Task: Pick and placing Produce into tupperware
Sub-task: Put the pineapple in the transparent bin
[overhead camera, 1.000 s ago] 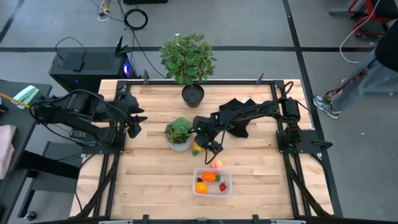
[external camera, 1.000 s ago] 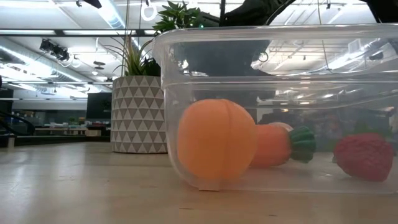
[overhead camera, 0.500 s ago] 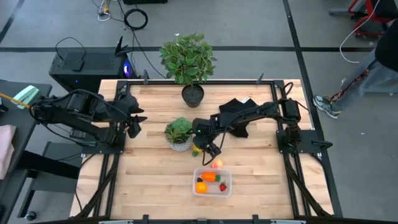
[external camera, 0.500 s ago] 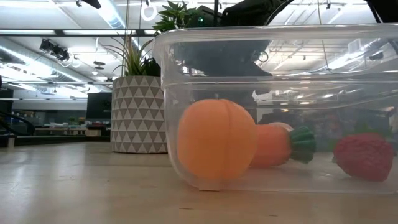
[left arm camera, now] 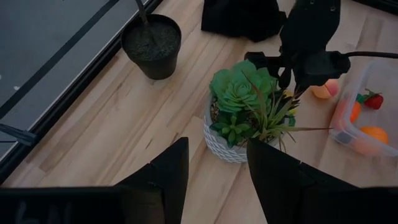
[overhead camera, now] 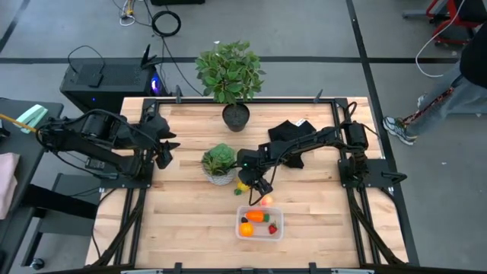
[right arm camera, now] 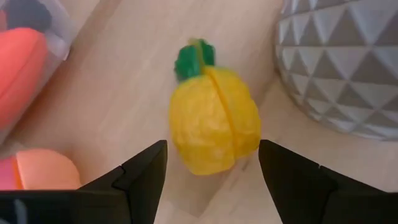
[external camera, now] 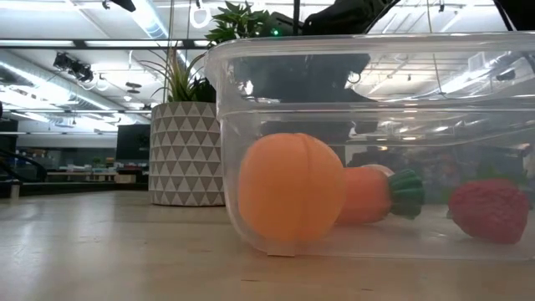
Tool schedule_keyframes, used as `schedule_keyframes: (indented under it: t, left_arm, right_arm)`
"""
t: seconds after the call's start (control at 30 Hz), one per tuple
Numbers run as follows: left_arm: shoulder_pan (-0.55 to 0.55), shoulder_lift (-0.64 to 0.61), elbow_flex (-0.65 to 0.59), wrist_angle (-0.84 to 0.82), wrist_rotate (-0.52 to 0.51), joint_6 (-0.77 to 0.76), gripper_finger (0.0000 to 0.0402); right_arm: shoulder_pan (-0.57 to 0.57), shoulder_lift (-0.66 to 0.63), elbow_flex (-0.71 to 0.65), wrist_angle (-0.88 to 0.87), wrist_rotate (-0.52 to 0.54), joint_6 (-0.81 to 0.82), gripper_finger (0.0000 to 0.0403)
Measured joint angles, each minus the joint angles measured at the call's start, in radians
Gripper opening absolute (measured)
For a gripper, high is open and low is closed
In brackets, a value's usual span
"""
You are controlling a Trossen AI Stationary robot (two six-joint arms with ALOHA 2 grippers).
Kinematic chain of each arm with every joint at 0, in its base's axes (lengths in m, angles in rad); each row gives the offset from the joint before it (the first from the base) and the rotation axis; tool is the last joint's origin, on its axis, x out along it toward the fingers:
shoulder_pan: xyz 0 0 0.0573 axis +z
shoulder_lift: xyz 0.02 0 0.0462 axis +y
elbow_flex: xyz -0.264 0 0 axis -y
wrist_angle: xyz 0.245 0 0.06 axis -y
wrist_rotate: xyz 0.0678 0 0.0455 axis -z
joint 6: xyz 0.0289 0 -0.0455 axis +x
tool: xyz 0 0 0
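Overhead, lower centre of frame: the clear tupperware (overhead camera: 259, 222) already holds an orange ball (external camera: 291, 188), a carrot (external camera: 376, 195) and a strawberry (external camera: 488, 210). Just above it, the right gripper (overhead camera: 258, 190) hovers with fingers spread, empty, around the yellow piece (right arm camera: 214, 120); the peach piece (overhead camera: 265, 201) lies beside the tupperware. The left gripper (left arm camera: 214, 180) waits, part-open, at left.

Clear tupperware (overhead camera: 259, 222) holding carrot (overhead camera: 256, 216), orange ball (overhead camera: 246, 228), strawberry (overhead camera: 272, 228), yellow piece (right arm camera: 214, 120) outside.

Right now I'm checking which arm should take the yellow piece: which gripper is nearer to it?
Right. The right gripper hangs open directly over the yellow piece, beside the white pot. The left gripper waits open at the table's left edge, beyond the pot.
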Motion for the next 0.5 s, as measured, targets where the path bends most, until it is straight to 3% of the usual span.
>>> schedule_keyframes:
  t: [0.5]
  left_arm:
    - [0.000, 0.000, 0.000, 0.000, 0.000, 0.000, 0.0169]
  right_arm:
    - [0.005, 0.000, 0.000, 0.021, -0.024, 0.086, 0.0248]
